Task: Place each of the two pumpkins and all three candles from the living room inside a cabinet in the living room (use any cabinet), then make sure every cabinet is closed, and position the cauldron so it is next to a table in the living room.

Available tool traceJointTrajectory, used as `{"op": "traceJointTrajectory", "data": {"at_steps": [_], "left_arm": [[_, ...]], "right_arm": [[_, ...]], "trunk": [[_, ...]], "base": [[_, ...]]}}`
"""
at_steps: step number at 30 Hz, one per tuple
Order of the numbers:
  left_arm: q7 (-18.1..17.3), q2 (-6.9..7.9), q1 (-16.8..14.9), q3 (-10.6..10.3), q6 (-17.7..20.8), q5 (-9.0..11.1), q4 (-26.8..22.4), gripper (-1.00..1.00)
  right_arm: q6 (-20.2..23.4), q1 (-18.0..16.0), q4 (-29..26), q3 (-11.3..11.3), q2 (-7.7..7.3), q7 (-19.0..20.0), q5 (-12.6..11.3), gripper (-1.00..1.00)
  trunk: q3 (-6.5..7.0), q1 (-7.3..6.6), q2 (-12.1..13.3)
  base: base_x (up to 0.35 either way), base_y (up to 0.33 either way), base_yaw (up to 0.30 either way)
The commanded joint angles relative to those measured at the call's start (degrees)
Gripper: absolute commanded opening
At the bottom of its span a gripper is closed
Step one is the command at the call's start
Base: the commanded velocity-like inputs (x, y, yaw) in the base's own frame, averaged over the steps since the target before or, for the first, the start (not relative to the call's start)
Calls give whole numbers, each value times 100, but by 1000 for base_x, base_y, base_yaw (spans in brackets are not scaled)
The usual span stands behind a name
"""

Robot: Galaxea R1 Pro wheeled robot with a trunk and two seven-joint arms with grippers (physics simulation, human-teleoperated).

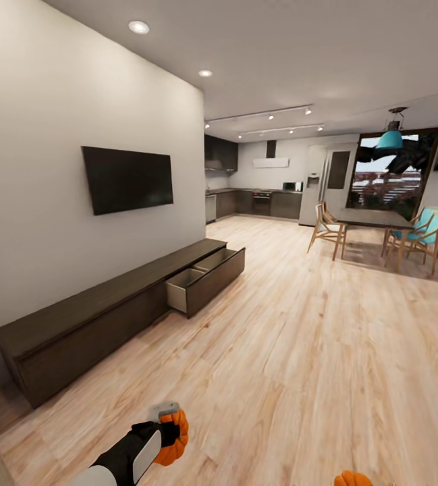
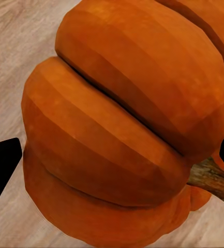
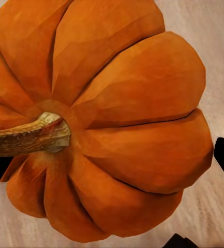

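Your left gripper [image 1: 171, 426] is clamped on one pumpkin [image 1: 175, 437], low over the wooden floor [image 1: 299, 351]; in the left wrist view that pumpkin [image 2: 127, 129] sits between the dark fingertips [image 2: 2, 165]. Your right gripper [image 3: 112, 165] appears to grip the second pumpkin [image 3: 101, 119], though its fingers barely show at the sides; the head view catches just its orange top [image 1: 352, 479]. The long dark-brown cabinet [image 1: 97, 317] stands against the wall under the television [image 1: 128, 179], its drawer [image 1: 208, 278] pulled open.
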Motion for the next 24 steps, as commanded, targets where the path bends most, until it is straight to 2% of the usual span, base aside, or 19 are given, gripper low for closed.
{"op": "traceJointTrajectory", "data": {"at_steps": [1, 7, 12, 20, 24], "left_arm": [[64, 5, -3, -54, 27, 45, -14, -100], [64, -67, -3, -60, 14, 40, -12, -100], [68, -159, -3, -63, 10, 39, -8, -100], [73, -205, -3, -63, 14, 36, -3, -100], [73, -241, -3, -63, 18, 36, -3, -100]], "right_arm": [[24, -3, -12, -21, -2, -34, -28, -100], [16, -3, -12, -80, -1, -33, -28, -100], [8, -3, -11, -248, 4, -26, -28, -100], [-42, -3, 131, -280, 9, -24, -28, -100], [-181, -3, 201, -282, 7, -28, -28, -100]], "trunk": [[-1, 0, -4], [27, 0, -4], [52, 0, -4], [94, 0, -4], [116, 0, -4]], "base": [[0, 0, -274], [0, 0, -274], [0, 0, -270], [12, 0, -265], [172, 0, -264]]}}
